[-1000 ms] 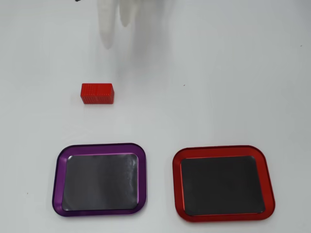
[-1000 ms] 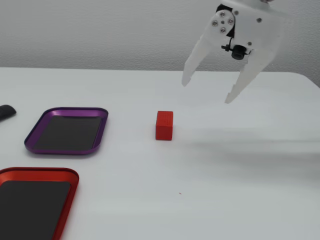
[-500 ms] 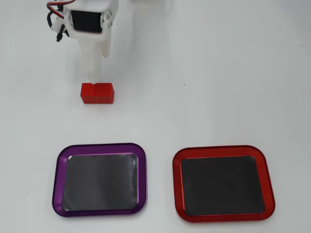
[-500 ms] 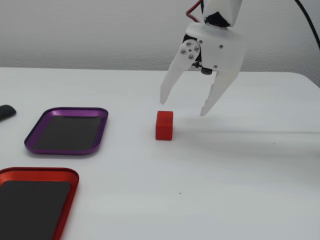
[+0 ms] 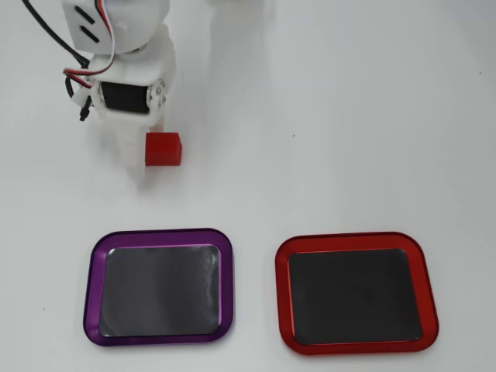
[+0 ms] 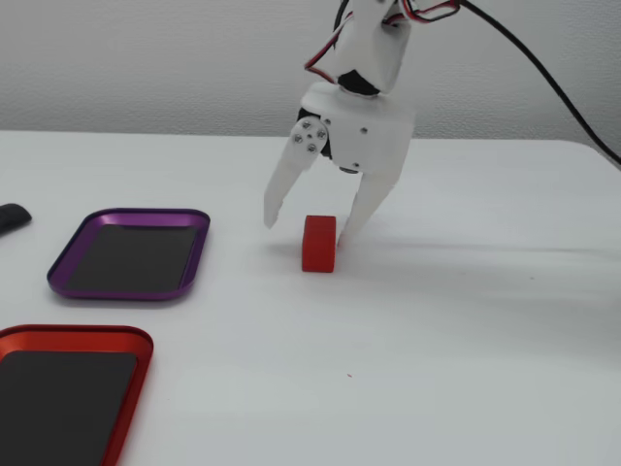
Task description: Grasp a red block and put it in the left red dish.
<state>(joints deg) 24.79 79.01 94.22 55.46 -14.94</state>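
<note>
Two shallow trays lie on the white table (image 5: 349,116), side by side and apart: the red dish (image 5: 356,241) and a purple-rimmed tray (image 5: 162,235) of the same shape. In the overhead view the red one sits on the right and the purple one on the left; in the fixed view the red dish (image 6: 78,336) is nearest the camera at lower left, with the purple tray (image 6: 136,216) behind it. Both show only their dark flat insides, with nothing lying in either.

The white arm (image 6: 374,49) comes down from above, its wrist pointing steeply toward the table, well apart from both trays. The gripper (image 6: 309,223) is partly open, fingers angled down and outward. The red block (image 6: 318,244) rests on the table between them, with the right-hand finger in the fixed view at the block's edge and the left-hand finger clear of it. In the overhead view the red block (image 5: 163,149) sits just below the arm's body, with one fingertip showing just left of the block. A small dark object (image 6: 12,217) lies at the left edge of the fixed view
</note>
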